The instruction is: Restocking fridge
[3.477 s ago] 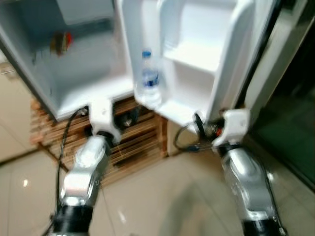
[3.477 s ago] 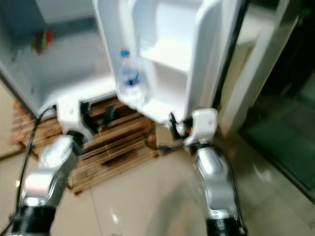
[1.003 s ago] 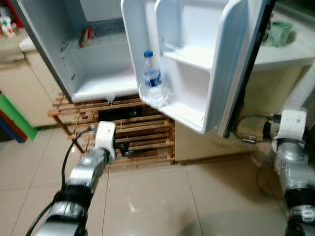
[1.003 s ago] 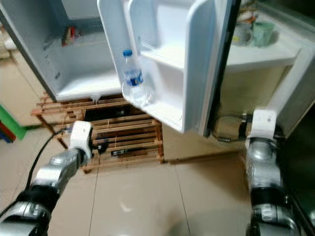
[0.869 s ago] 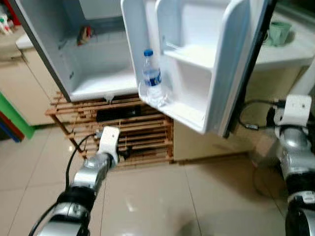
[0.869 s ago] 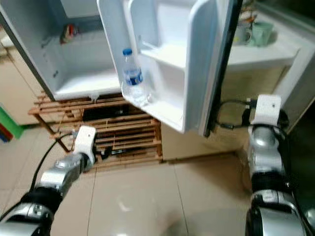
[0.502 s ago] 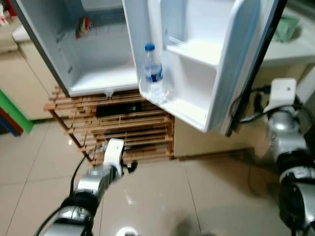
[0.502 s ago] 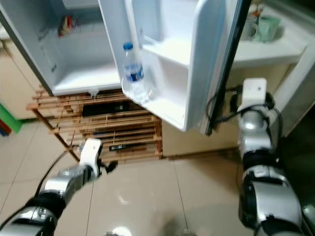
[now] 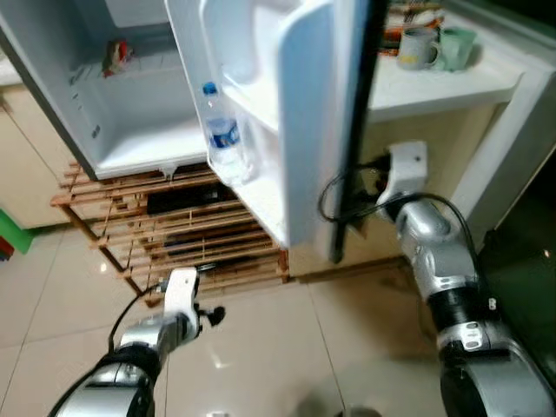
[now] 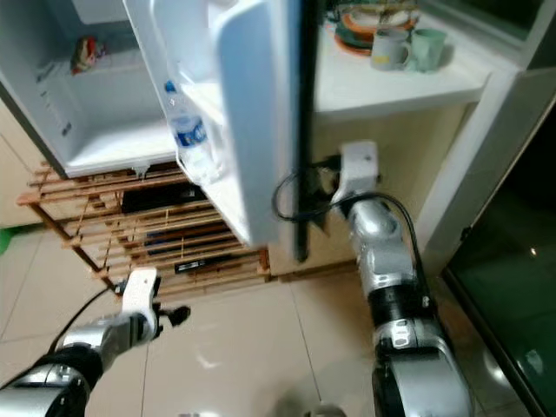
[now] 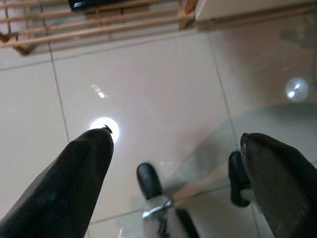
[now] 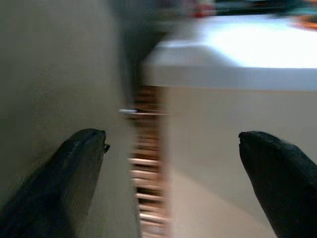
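My right gripper [image 12: 171, 144] reaches up behind the outer face of the open fridge door [image 9: 300, 113], its two black fingers [image 12: 277, 168] spread wide, one toward the door's dark surface and the other toward the beige cabinet side beneath a white counter [image 9: 434, 82]. That wrist view is blurred, so I cannot tell whether a finger touches the door. My left gripper [image 11: 173, 168] hangs low over the glossy tiled floor [image 11: 148, 84], its fingers also spread wide and holding nothing. A clear water bottle [image 9: 224, 135] with a blue cap and blue label stands upright in the door's lower shelf. The fridge [image 9: 130, 113] interior is white, with a small red and yellow packet [image 9: 115, 56] on a shelf at the back. The fridge sits on a wooden slatted rack [image 9: 174, 234]. On the counter, two mugs [image 9: 439, 48] stand beside stacked plates [image 10: 369, 19].
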Robot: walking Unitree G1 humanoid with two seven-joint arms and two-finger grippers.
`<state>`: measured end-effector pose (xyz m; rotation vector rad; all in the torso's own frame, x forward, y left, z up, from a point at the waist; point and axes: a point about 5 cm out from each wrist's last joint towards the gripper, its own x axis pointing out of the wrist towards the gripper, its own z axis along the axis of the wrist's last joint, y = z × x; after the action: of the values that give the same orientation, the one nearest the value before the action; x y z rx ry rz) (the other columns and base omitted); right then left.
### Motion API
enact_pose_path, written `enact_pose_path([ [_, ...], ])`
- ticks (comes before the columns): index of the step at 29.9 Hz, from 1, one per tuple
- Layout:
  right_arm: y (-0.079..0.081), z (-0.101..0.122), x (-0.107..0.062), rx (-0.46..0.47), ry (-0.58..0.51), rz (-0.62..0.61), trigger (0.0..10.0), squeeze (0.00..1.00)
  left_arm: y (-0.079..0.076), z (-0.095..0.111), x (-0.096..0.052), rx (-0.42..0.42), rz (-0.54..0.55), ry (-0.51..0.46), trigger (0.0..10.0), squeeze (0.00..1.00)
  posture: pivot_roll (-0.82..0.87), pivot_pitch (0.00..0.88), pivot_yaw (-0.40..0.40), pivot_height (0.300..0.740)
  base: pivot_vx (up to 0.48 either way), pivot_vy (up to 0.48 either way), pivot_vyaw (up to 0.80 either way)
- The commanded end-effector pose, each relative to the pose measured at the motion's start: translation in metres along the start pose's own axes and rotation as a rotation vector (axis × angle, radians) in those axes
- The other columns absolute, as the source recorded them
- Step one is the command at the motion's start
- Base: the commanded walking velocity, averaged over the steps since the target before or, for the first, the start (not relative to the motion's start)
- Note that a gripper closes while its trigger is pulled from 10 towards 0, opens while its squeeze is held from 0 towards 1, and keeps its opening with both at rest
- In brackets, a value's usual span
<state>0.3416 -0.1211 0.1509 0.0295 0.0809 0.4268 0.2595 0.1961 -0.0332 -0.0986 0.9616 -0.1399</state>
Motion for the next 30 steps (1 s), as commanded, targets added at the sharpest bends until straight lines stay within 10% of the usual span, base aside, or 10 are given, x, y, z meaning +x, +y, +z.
enact_pose_path([
  [1, 0.023, 0.030, -0.005, 0.087, -0.095, 0.136, 10.0, 0.00, 0.007, -0.010, -0.001, 0.023, 0.010, 0.031, 10.0, 0.00, -0.13, 0.000, 0.124, 0.740, 0.000, 0.000, 0.00],
  [4, 0.060, 0.075, -0.032, 0.301, -0.258, 0.443, 10.0, 0.00, 0.012, -0.027, -0.002, 0.050, 0.027, 0.069, 10.0, 0.00, -0.13, 0.000, 0.126, 0.740, 0.000, 0.000, 0.00],
  [8, 0.058, 0.079, -0.039, 0.336, -0.281, 0.489, 10.0, 0.00, 0.015, -0.036, -0.003, 0.095, 0.048, 0.083, 10.0, 0.00, -0.13, 0.000, 0.122, 0.740, 0.000, 0.000, 0.00],
  [17, 0.005, 0.028, -0.030, 0.287, -0.061, 0.061, 10.0, 0.00, 0.004, -0.022, 0.002, 0.255, 0.102, -0.034, 10.0, 0.00, -0.08, 0.000, 0.077, 0.740, 0.000, 0.000, 0.00],
  [23, -0.013, 0.014, -0.028, 0.246, -0.040, -0.121, 10.0, 0.00, -0.012, 0.032, -0.002, 0.325, 0.045, -0.341, 10.0, 0.00, -0.06, 0.000, 0.076, 0.740, 0.000, 0.000, 0.00],
  [25, -0.020, 0.010, -0.025, 0.177, -0.059, -0.218, 10.0, 0.00, -0.032, 0.095, -0.017, 0.398, -0.037, -0.601, 10.0, 0.00, -0.04, 0.000, 0.082, 0.740, 0.000, 0.000, 0.00],
  [30, -0.007, 0.005, -0.019, 0.094, -0.052, -0.193, 10.0, 0.00, -0.052, 0.148, -0.042, 0.372, -0.127, -0.825, 10.0, 0.00, -0.03, 0.000, 0.085, 0.740, 0.169, 0.000, 0.00],
])
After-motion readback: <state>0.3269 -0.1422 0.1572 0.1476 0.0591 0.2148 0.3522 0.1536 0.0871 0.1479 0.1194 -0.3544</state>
